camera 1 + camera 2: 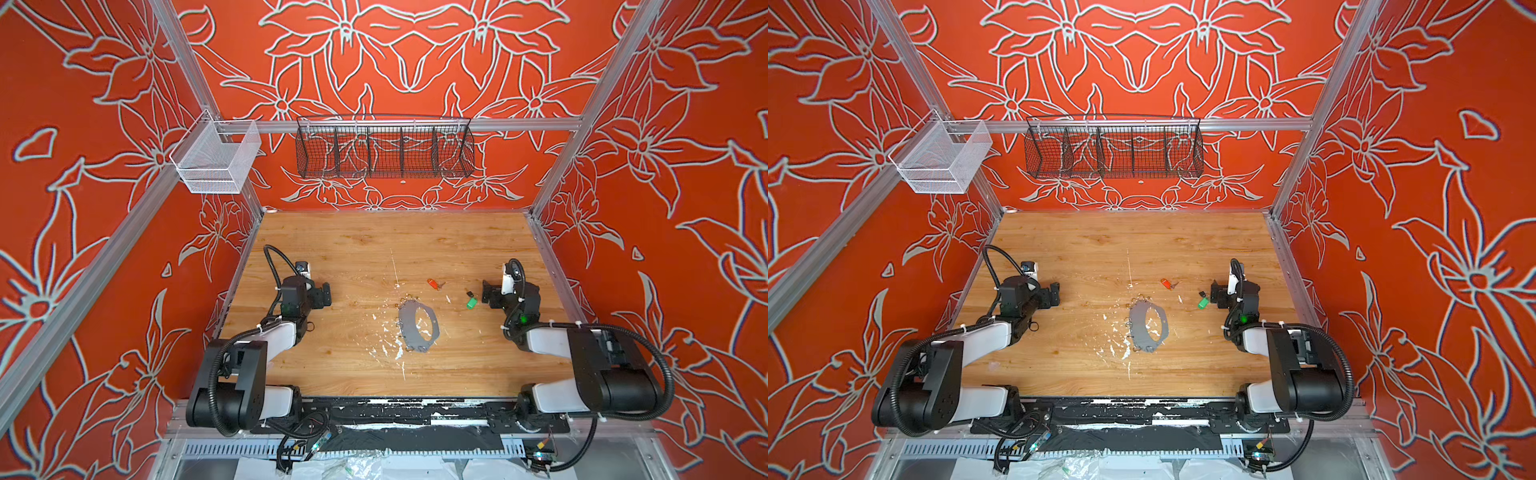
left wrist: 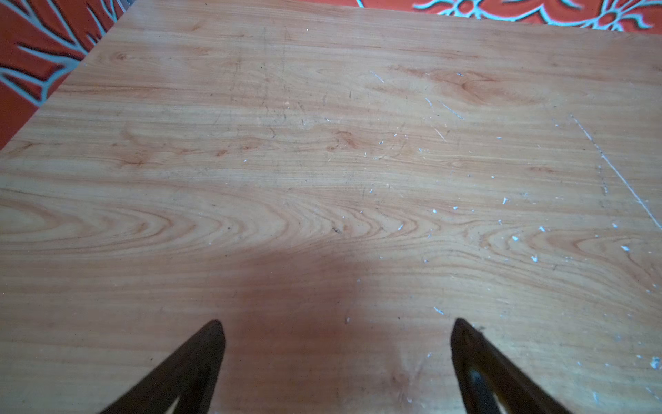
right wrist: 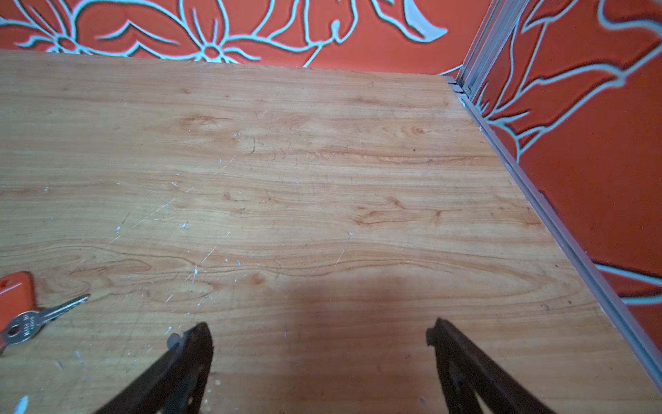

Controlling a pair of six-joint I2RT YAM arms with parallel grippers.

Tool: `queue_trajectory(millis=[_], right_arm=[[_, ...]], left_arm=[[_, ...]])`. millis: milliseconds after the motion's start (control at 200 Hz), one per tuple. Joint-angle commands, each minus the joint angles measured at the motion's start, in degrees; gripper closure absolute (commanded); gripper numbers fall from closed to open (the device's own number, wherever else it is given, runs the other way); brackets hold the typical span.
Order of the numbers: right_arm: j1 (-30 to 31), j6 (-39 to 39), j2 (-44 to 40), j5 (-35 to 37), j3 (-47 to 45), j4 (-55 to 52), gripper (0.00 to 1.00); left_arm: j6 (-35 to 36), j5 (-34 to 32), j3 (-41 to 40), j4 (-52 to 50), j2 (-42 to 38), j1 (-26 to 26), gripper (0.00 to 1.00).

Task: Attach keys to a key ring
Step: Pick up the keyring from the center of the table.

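Top views both lay the whole cell out for you. The key ring lies flat just below the middle of the frame. It is a dull grey oval hoop, with thin wire split rings bunched at its upper rim and more along its left edge. Up and to the right of it lies the orange-red key, a glossy oblong plastic tag with a small metal blade. Further right is the green key, its bright tag just beside the right tool; you cannot tell whether they touch. Both keys lie apart from the hoop. White paint flecks scatter over the wood-grain tabletop, left of the ring and inside it. The left tool sits at centre left, well apart from all three.

Higher in the frame, a black wire basket with dividers hangs on an aluminium rail, and a white mesh basket sits at upper left. The walls carry an orange-red floral print.

Left wrist view gives you the left tool close up: two dark tapered fingers spread wide over scratched laminate. Right wrist view shows the right tool's fingers spread the same way. It also shows the orange-red tag and its silver blade with a round, holed head, detail too small from above. The ring and the green key appear only in the top views.
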Motion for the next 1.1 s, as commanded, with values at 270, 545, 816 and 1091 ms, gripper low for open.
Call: queue_trajectory(millis=[270, 545, 816, 1091], right_arm=[[0.28, 0.97, -0.46, 1.12, 1.23, -0.39, 0.03], [0.28, 0.97, -0.46, 1.12, 1.22, -0.39, 0.03], [0.62, 0.57, -0.48, 1.2, 1.21, -0.31, 0.03], [0.98, 0.37, -0.47, 1.73, 1.22, -0.3, 0.03]], left_arm=[[0.24, 0.46, 0.5, 0.63, 0.07, 0.45, 0.03], [0.27, 0.42, 0.58, 0.65, 0.06, 0.42, 0.03], [0.27, 0.46, 0.58, 0.65, 0.04, 0.46, 0.03], [0.25, 0.46, 0.52, 0.65, 0.02, 0.36, 0.03]])
